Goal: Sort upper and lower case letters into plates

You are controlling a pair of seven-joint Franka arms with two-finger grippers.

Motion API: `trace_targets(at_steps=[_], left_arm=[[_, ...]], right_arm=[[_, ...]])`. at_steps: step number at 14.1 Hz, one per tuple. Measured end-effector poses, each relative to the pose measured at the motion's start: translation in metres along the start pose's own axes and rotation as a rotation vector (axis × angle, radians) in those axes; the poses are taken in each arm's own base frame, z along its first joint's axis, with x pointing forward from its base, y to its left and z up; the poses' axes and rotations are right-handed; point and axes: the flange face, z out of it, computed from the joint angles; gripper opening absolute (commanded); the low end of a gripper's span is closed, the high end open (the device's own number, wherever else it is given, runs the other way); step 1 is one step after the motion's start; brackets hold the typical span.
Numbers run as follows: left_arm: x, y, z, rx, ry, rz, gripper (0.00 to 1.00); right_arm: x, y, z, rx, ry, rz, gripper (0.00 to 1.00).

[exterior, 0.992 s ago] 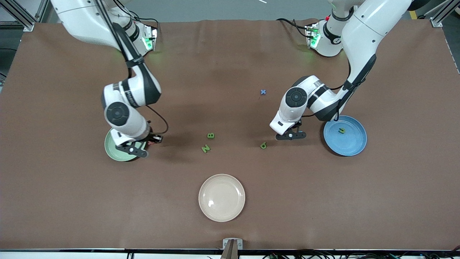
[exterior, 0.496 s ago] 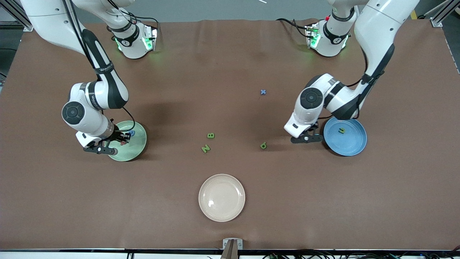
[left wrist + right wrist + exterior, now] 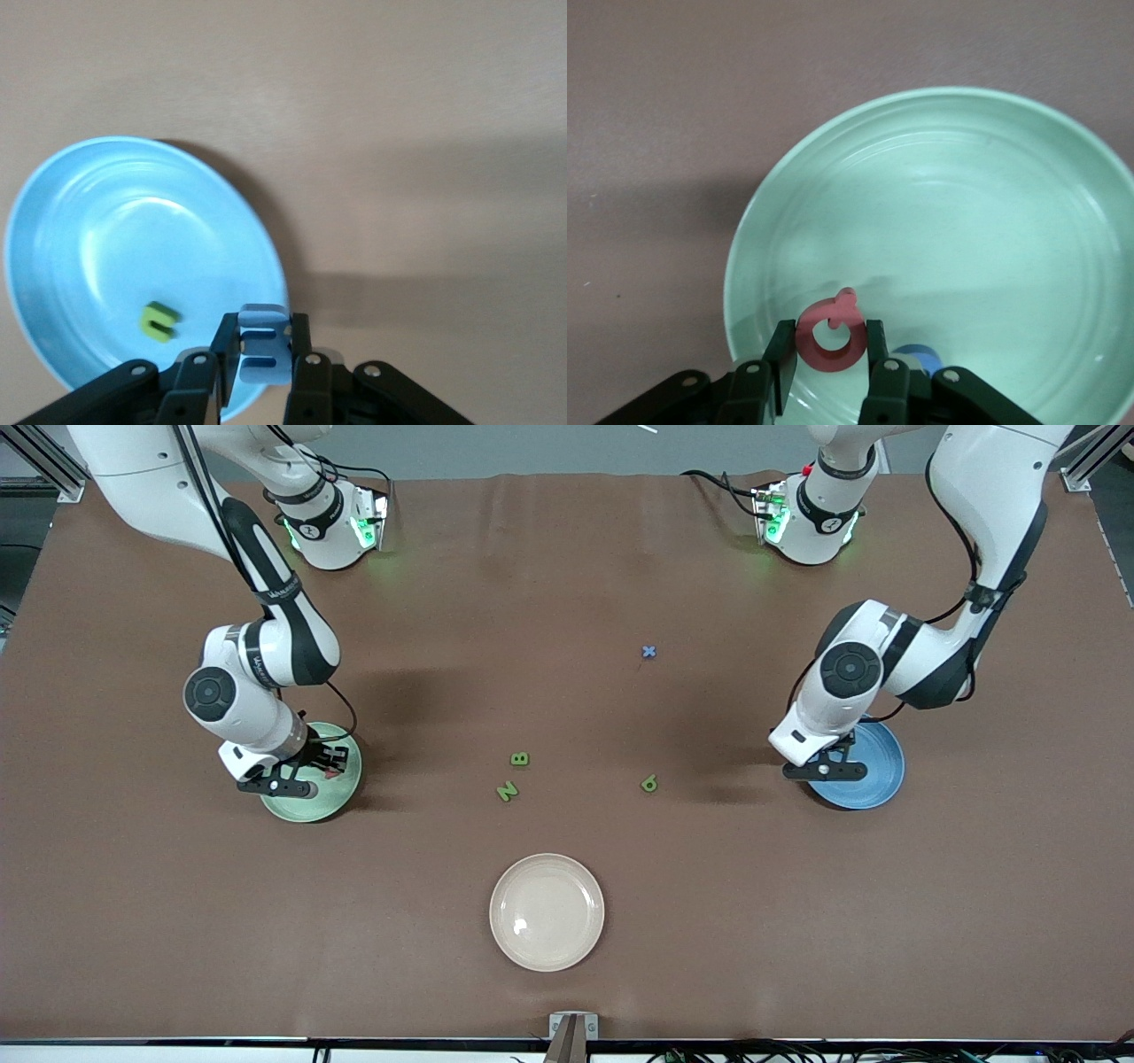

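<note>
Right now your left gripper [image 3: 263,359] hangs over the rim of the blue plate [image 3: 877,775], on the edge toward the table's middle, its fingers pinching a pale blue letter [image 3: 263,345]. Under it inside that plate lies 1 green letter [image 3: 160,320], just beside the held one in the left wrist view.

Your right gripper [image 3: 828,359] hangs over the green plate [image 3: 341,793], near the rim toward the table's middle, fingers pinching a red letter [image 3: 831,332]. A blue letter [image 3: 914,352] peeks out just beside its finger, down in the plate.

Between your 2 grippers the brown table [image 3: 567,602] lies wide open, with only small pieces on it: a green B [image 3: 520,759] and a green N [image 3: 507,790] close together, 1 green letter [image 3: 649,783] nearer your left gripper, and a small blue x [image 3: 649,652] well apart from both, up toward the bases. None of these touches a plate.

A beige plate [image 3: 547,911] sits well clear of both grippers, close to the front camera's edge, holding nothing.

You can count 3 plates, 4 loose letters on the table, 2 letters lying in plates and 2 letters held.
</note>
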Motion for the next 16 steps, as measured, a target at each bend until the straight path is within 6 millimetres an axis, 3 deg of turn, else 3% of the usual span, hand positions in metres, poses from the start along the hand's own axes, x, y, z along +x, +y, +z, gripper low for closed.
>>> trace_targets(at_steps=[5, 9, 12, 16], left_arm=[[0.002, -0.058, 0.013, -0.016, -0.003, 0.029, 0.06], [-0.006, -0.112, 0.036, -0.073, 0.05, 0.043, 0.06], [-0.017, -0.129, 0.05, -0.098, 0.064, 0.034, 0.06], [-0.019, -0.124, 0.061, -0.126, 0.075, 0.038, 0.06]], right_arm=[[0.004, -0.002, -0.005, 0.0, -0.016, 0.0, 1.0], [0.023, -0.026, -0.038, -0.003, -0.067, 0.022, 1.0], [0.013, -0.093, -0.046, 0.003, -0.028, 0.1, 1.0], [-0.017, -0.203, -0.03, 0.013, -0.002, 0.212, 1.0]])
